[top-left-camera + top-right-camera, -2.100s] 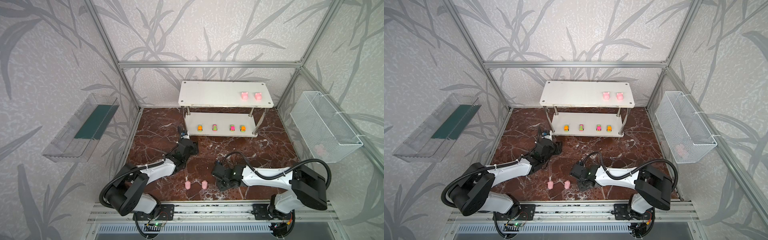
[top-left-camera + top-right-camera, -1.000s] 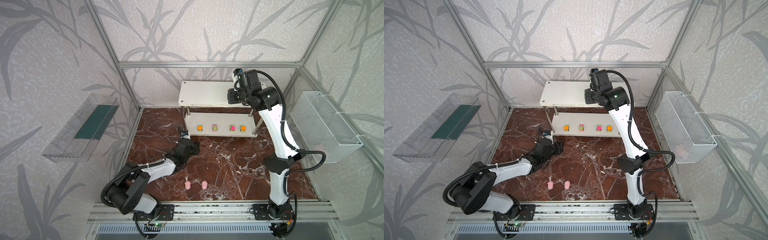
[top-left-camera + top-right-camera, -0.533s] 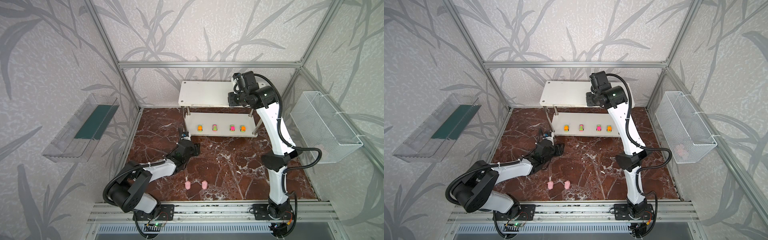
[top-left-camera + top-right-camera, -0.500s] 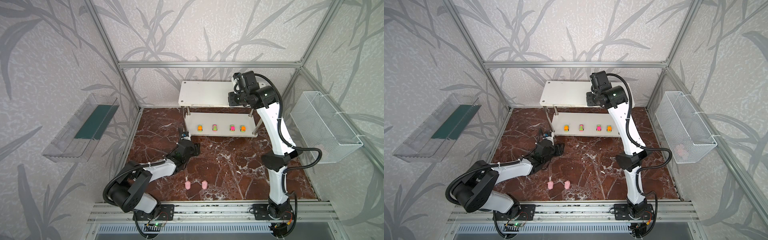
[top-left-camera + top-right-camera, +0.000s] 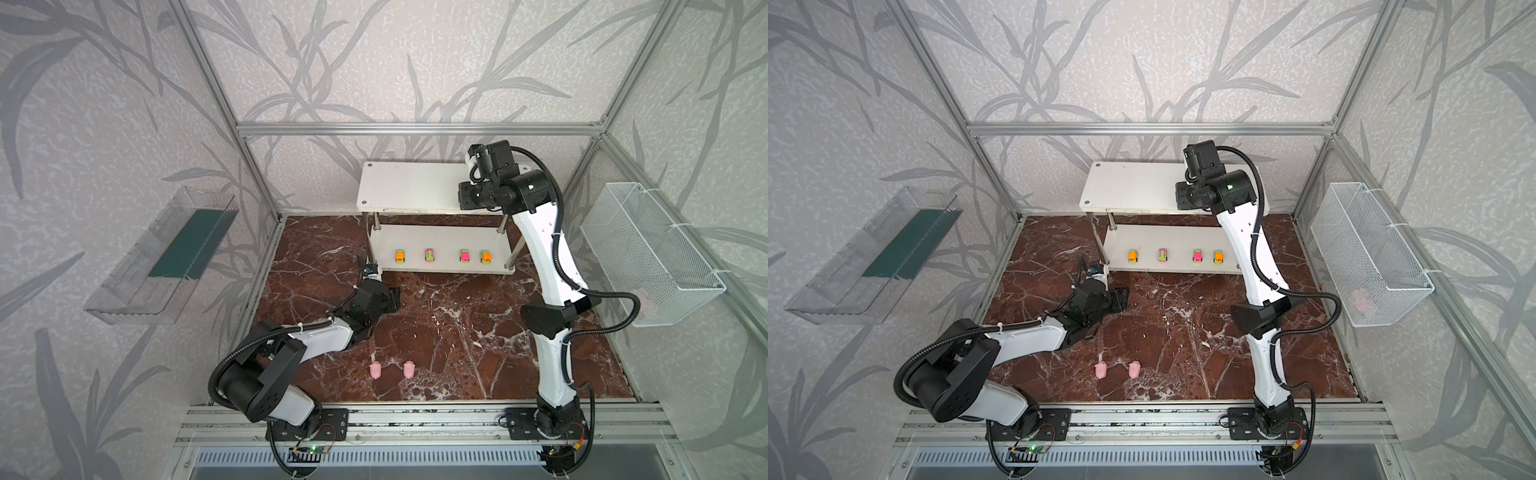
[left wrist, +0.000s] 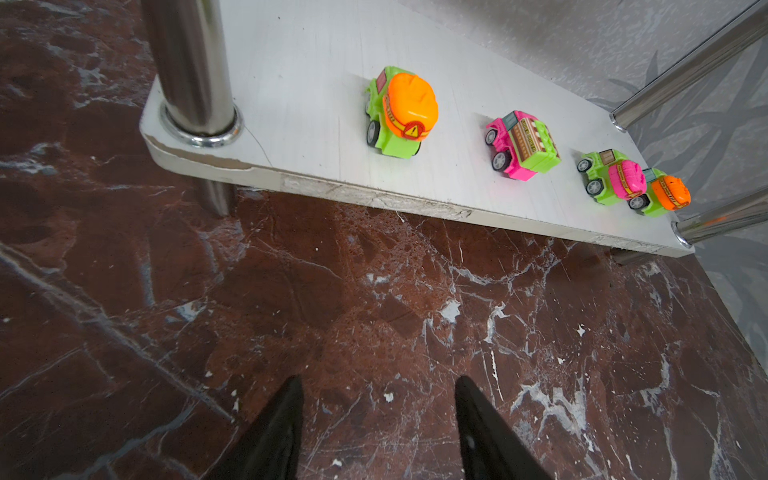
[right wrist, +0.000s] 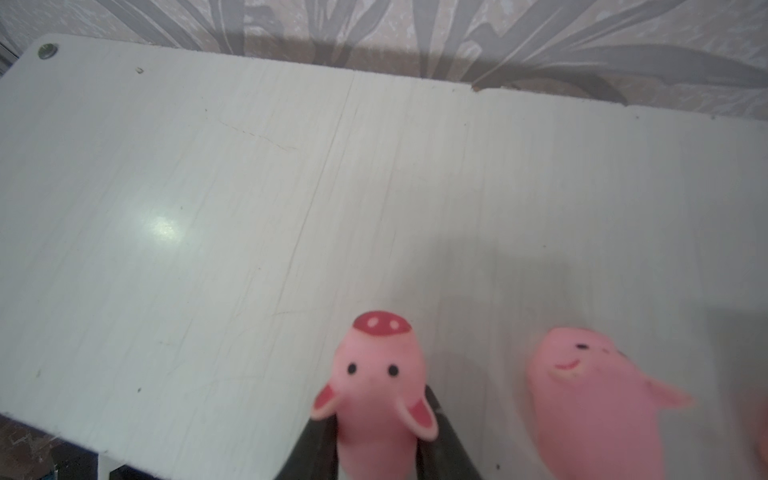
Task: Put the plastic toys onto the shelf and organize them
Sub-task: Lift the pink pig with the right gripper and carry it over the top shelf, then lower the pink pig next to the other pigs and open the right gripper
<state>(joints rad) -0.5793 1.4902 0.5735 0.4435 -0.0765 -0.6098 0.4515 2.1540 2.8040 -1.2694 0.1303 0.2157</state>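
The plastic toys (image 5: 430, 255) are closer to sorted than they were two seconds ago. The right end effector (image 7: 380, 436) was then low on the worktop (image 5: 457, 316) beside the two loose pigs (image 5: 376, 370). It has since swung up and across to the right end of the shelf (image 5: 1133, 187), over the top tier (image 7: 208, 187). The right wrist view shows its fingers (image 7: 320, 449) clamped on a pink pig (image 7: 380, 374), whose snout points away from the wrist. This held pig is just beside a neighbour pig (image 7: 582, 395) that already lies on that tier. Whether the held pig touches the board yet cannot be told. In both top views the arm hides that end of the tier.

The left end effector (image 6: 376, 399) has barely moved. Its fingers (image 6: 282, 424) stand apart with nothing between them, low over the worktop. It sits just in front of the lower tier (image 6: 311, 83), near the chrome post (image 6: 187, 62). The four cars (image 6: 401, 112) stand in a row on that tier, where they were before.

The two loose pigs lie side by side on the worktop, unmoved. A pink shape (image 5: 644, 296) shows through the wire basket (image 5: 665, 232), too blurred to name.

The carry looks finished, so the step in hand is probably the release. After that, the two loose pigs would still need fetching.
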